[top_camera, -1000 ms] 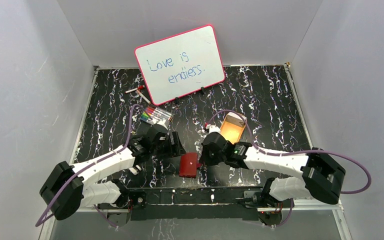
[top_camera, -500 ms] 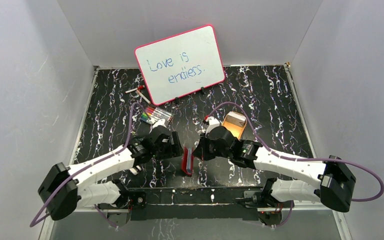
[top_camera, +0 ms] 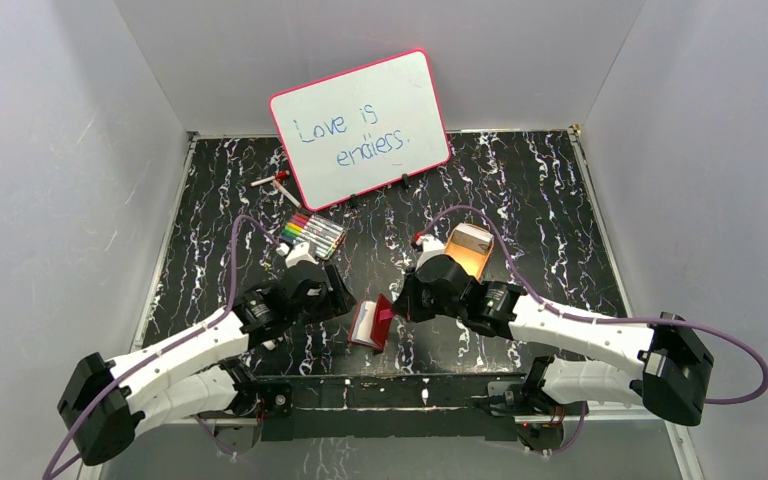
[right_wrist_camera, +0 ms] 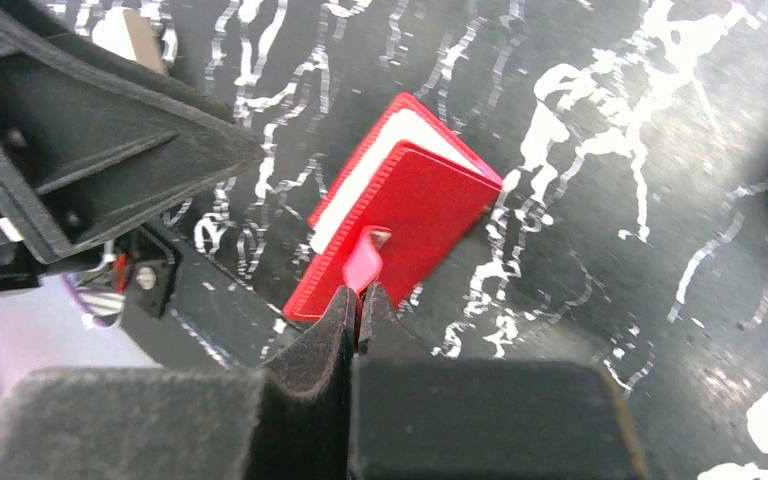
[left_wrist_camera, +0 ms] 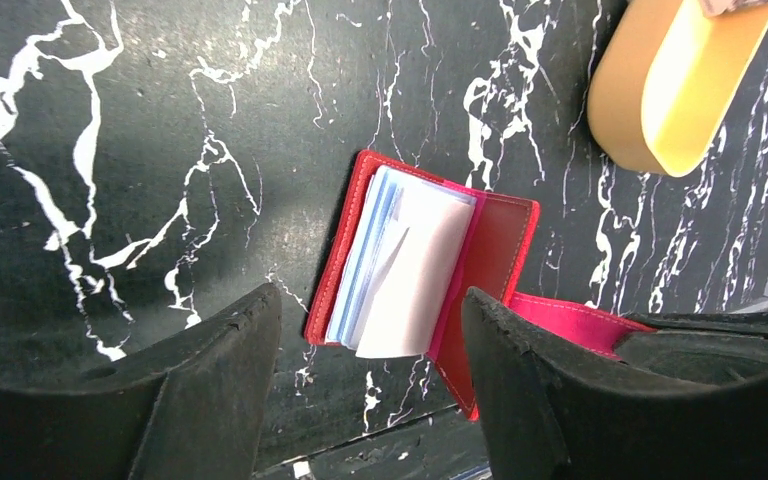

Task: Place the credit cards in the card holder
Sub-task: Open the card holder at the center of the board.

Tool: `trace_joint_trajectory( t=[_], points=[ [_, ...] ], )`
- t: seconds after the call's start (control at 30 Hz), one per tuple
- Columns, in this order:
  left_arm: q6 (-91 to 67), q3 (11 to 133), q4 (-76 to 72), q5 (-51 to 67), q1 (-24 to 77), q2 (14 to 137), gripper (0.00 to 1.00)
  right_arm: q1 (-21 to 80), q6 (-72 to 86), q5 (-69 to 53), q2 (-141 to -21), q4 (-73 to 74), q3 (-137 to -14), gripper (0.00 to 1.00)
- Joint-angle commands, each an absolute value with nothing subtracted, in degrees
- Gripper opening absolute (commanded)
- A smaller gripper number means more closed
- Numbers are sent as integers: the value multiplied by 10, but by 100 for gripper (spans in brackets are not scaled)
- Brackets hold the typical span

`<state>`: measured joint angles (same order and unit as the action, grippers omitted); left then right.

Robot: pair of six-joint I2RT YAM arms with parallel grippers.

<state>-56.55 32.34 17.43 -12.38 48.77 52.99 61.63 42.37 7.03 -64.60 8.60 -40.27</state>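
While right jaws clamp the tab (right_wrist_camera: 364,258) of card holder (right_wrist_camera: 432,198) | left jaws open wide, empty

Black marbled tabletop (top_camera: 560,200): whiteboard (top_camera: 360,125) at far edge, loose pen (top_camera: 272,180) far-left, marker set (top_camera: 312,232) left of ctr, orange tray (top_camera: 467,252) right of ctr, card holder (top_camera: 372,322) nr near edge, mid.

The red card holder (top_camera: 372,324) sits near the front of the black table (top_camera: 560,200), half open — something white shows inside. The right gripper (top_camera: 403,305) is at its right edge & seems to pinch it, but that's hard to tell from up here. The left gripper (top_camera: 340,300) is just beside it on the left. Further back — a marker set (top_camera: 312,232), an orange tray (top_camera: 467,252), a whiteboard (top_camera: 360,128) w/ "Love is endless."
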Motion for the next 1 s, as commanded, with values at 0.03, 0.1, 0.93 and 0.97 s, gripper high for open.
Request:
trace_joint_trajectory(
  t=[0.03, 0.1, 0.93, 0.97],
  points=[
    [-560, 310, 111, -92, 489, 576, 62, 616, 462, 150, -637, 197, -382, 0],
    [-559, 310, 105, -91, 489, 587, 61, 616, 474, 169, -630, 229, -375, 0],
    [-562, 286, 139, -156, 488, 543, 60, 626, 411, 35, -670, 217, -579, 51],
    [-570, 282, 146, -166, 488, 533, 60, 627, 411, 25, -691, 196, -582, 50]
  ],
)
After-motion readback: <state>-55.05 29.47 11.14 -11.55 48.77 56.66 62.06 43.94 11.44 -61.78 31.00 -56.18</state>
